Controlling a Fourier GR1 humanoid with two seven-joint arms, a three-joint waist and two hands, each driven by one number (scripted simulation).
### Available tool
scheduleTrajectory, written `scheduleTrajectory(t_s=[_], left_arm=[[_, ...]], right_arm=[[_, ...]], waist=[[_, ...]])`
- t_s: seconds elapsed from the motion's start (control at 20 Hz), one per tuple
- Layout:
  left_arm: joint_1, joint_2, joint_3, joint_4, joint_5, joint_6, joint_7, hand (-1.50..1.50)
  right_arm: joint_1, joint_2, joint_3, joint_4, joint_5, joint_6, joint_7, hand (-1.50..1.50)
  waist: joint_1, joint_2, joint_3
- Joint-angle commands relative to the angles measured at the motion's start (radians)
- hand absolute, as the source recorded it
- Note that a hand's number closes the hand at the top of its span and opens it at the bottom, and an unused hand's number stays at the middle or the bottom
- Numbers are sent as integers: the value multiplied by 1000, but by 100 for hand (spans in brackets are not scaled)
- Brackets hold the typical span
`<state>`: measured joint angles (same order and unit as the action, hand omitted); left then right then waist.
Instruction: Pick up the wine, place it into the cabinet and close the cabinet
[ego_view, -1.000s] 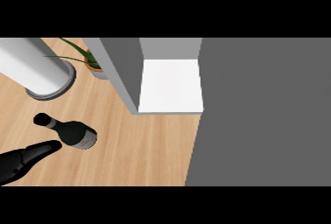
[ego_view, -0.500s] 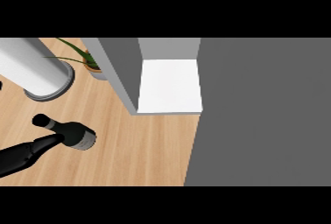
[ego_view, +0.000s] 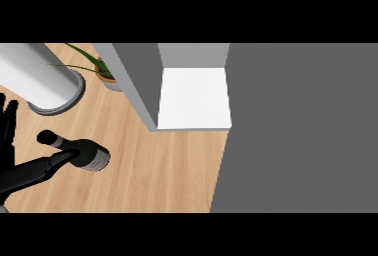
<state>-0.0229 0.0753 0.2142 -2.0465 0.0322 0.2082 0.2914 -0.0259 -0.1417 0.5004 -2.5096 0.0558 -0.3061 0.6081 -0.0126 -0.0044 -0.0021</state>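
Grasp step: right hand (ego_view: 44, 167) meets the wine (ego_view: 80, 149), upright on the counter (ego_view: 162, 170) left of the open cabinet (ego_view: 193, 97). Can't tell if it grips. Left hand (ego_view: 7, 127) rests open at the left edge. Next: secure the grip, lift.

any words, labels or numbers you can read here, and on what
There is no readable text anywhere in the head view.
wine bottle: dark, with a pale band round its lower end and no lettering visible.
cabinet: plain grey walls and a white shelf, with no sign.
grey cylinder: plain.
plant pot: plain.
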Motion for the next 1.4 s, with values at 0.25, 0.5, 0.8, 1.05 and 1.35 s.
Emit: scheduleTrajectory(t_s=[0.25,0.5,0.8,1.05,1.35], left_arm=[[121,-73,3,152,-7,-24,-241,-150],[84,-73,5,234,-28,11,-285,-150],[157,-41,84,306,59,-81,-367,-150],[182,-28,102,364,85,-123,-412,-150],[138,2,132,515,99,-144,-492,-150]], right_arm=[[13,-39,88,-174,160,-61,81,-150],[-1,-61,131,-173,197,-100,94,-150],[-66,-65,122,-142,205,-138,115,-150],[-42,-136,95,-211,150,-123,151,-150],[-63,-134,121,-194,175,-171,147,-150]], waist=[[-2,-2,0],[-7,-2,0],[2,-2,0],[0,-1,1],[-2,-1,1]])
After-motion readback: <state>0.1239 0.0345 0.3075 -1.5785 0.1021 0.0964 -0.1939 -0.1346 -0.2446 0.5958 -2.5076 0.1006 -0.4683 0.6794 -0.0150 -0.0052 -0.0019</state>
